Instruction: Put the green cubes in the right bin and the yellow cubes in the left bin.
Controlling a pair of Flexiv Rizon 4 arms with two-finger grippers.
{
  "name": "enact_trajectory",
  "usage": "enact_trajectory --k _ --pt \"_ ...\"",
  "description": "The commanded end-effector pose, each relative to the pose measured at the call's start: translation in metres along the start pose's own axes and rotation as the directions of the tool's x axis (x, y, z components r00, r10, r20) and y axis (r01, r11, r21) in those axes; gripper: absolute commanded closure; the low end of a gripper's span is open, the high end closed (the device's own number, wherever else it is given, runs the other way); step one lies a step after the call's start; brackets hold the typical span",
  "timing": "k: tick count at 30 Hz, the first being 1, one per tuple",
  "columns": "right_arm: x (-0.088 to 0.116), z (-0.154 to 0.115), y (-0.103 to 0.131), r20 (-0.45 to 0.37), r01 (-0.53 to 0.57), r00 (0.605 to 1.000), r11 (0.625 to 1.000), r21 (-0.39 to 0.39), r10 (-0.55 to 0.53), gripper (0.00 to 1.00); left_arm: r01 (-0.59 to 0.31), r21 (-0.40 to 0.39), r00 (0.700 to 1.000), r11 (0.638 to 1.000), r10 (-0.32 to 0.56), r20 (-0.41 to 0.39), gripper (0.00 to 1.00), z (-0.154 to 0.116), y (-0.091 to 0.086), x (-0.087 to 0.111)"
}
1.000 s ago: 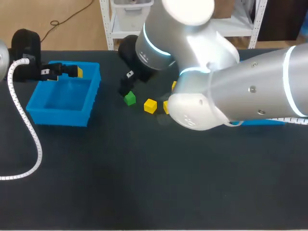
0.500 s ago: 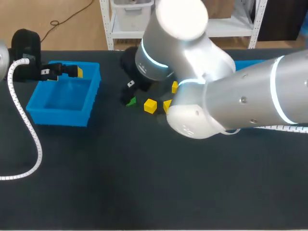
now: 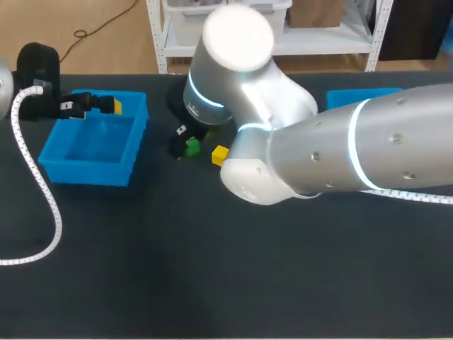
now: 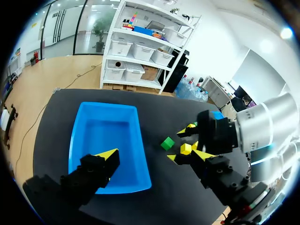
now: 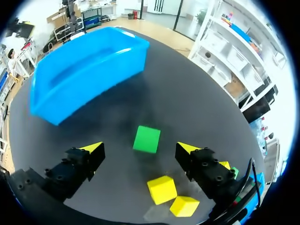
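Green cube (image 5: 146, 139) on the table (image 3: 212, 269), untouched between the parted fingers of the right gripper (image 5: 139, 149); yellow cubes (image 5: 162, 189) just beside. Left bin (image 4: 133, 154), floor plain blue, lies under the left gripper (image 4: 154, 154), fingers apart. Right bin (image 3: 361, 95): contents hidden.

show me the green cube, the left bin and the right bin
green cube (image 5: 146, 139), right wrist view, middle of its top face
left bin (image 3: 85, 172), head view, its near outer wall
right bin (image 3: 354, 98), head view, the visible blue strip
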State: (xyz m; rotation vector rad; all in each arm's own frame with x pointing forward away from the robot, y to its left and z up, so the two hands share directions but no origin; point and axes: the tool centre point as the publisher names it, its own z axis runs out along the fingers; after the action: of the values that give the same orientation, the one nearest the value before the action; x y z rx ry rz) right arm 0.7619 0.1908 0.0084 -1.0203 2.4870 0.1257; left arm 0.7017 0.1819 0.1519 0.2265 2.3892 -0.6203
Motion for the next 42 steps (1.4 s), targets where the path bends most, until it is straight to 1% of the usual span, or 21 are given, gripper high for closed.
enact_trajectory --k 1,5,6,7,8,9,10,14,18,22,25,27,30,34,35,38,42 --pt "-0.009 0.015 -0.002 -0.015 -0.008 1.0 1.0 0.013 0.008 0.0 -0.002 0.011 1.0 1.0 0.002 0.008 0.0 0.0 0.002 0.002" --pt "-0.008 0.023 -0.006 -0.036 -0.029 0.999 0.999 0.022 0.03 0.0 -0.002 0.011 1.0 1.0 0.002 0.008 0.0 0.0 0.002 0.002" --pt "-0.007 0.025 -0.007 -0.044 -0.035 0.998 0.999 0.026 0.036 0.47 -0.002 0.011 1.0 1.0 0.002 0.008 0.0 0.0 0.002 0.002" --pt "-0.007 0.026 -0.007 -0.05 -0.043 0.998 0.999 0.029 0.045 0.56 -0.002 0.011 1.0 1.0 0.002 0.008 0.0 0.0 0.002 0.002" --pt "-0.006 0.028 -0.008 -0.055 -0.052 0.997 0.998 0.026 0.053 0.7 -0.002 0.011 1.0 1.0 0.002 0.008 0.0 0.0 0.002 0.002" --pt "-0.005 0.029 -0.009 -0.059 -0.061 0.996 0.998 0.026 0.062 0.88 -0.002 0.011 1.0 1.0 0.002 0.008 0.0 0.0 0.002 0.002" --pt "-0.004 0.031 -0.009 -0.062 -0.064 0.996 0.998 0.028 0.066 1.0 -0.002 0.011 1.0 1.0 0.002 0.008 0.0 0.0 0.002 0.002" --pt "0.0 0.035 -0.012 -0.069 -0.073 0.995 0.997 0.032 0.075 1.0 -0.002 0.011 1.0 1.0 0.002 0.008 0.0 0.0 0.002 0.002" --pt "0.001 0.029 -0.015 -0.051 -0.085 0.995 0.995 0.053 0.087 1.0 -0.002 0.011 1.0 1.0 0.002 0.008 0.0 0.0 0.002 0.002" --pt "-0.006 0.015 -0.021 -0.012 -0.087 0.996 0.994 0.072 0.088 1.0 -0.002 0.011 1.0 1.0 0.002 0.008 0.0 0.0 0.002 0.002" --pt "-0.016 -0.006 -0.034 0.037 -0.113 0.993 0.989 0.092 0.11 1.0 -0.002 0.011 1.0 1.0 0.002 0.008 0.0 0.0 0.002 0.002" --pt "-0.02 -0.028 -0.048 0.08 -0.147 0.987 0.983 0.113 0.138 1.0 -0.002 0.011 1.0 1.0 0.002 0.008 0.0 0.0 0.002 0.002" --pt "-0.018 -0.059 -0.078 0.139 -0.215 0.971 0.965 0.149 0.195 1.0 -0.002 0.011 1.0 1.0 0.002 0.008 0.0 0.0 0.002 0.002" --pt "0.003 -0.096 -0.125 0.2 -0.322 0.938 0.925 0.204 0.282 1.0 -0.002 0.011 1.0 1.0 0.002 0.008 0.0 0.0 0.002 0.002" --pt "0.008 -0.102 -0.138 0.208 -0.345 0.93 0.913 0.217 0.302 1.0 -0.002 0.011 1.0 1.0 0.002 0.008 0.0 0.0 0.002 0.002" --pt "0.031 -0.125 -0.171 0.227 -0.408 0.907 0.876 0.258 0.356 1.0 -0.002 0.011 1.0 1.0 0.002 0.008 0.0 0.0 0.002 0.002" --pt "0.06 -0.142 -0.212 0.244 -0.493 0.867 0.817 0.3 0.434 1.0 -0.002 0.011 1.0 1.0 0.002 0.008 0.0 0.0 0.002 0.002"
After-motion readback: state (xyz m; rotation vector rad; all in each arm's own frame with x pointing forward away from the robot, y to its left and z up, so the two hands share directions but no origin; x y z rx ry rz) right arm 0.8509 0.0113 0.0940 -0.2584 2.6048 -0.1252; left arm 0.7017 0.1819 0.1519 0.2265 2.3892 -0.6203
